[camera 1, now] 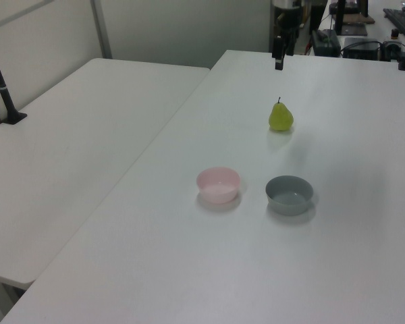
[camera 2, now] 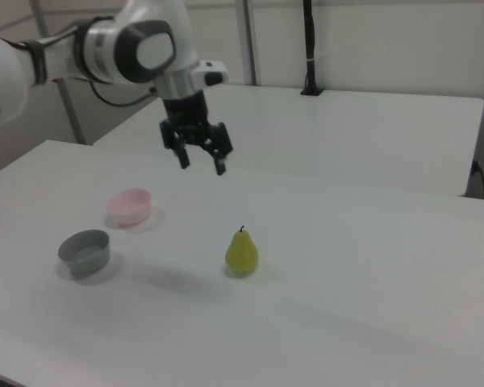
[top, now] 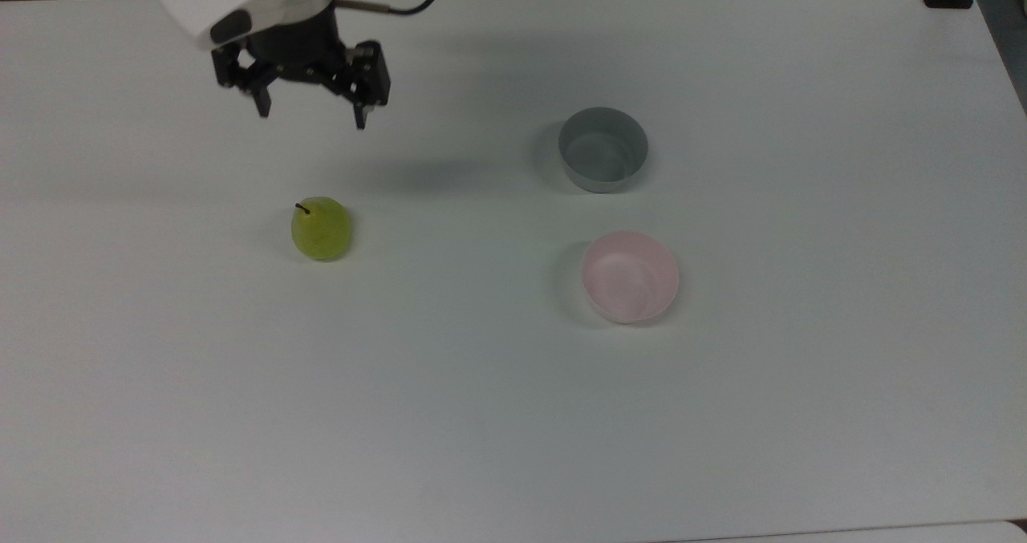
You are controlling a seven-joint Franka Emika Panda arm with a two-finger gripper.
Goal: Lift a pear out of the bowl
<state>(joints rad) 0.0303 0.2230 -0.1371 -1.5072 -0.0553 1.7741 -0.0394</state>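
Arm: one, white with dark joint sections; in the right view it enters from the right view's left edge and bends down at the wrist.
Wrist: white housing over a black gripper body, a black cable running off it.
Gripper (top: 311, 118) (camera 2: 200, 164) (camera 1: 279, 63): raised clear above the tabletop (top: 513, 415), near its far edge toward the top view's left; points downward.
Fingers (top: 360, 115) (camera 2: 220, 166): two, black, spread wide apart, nothing between them.
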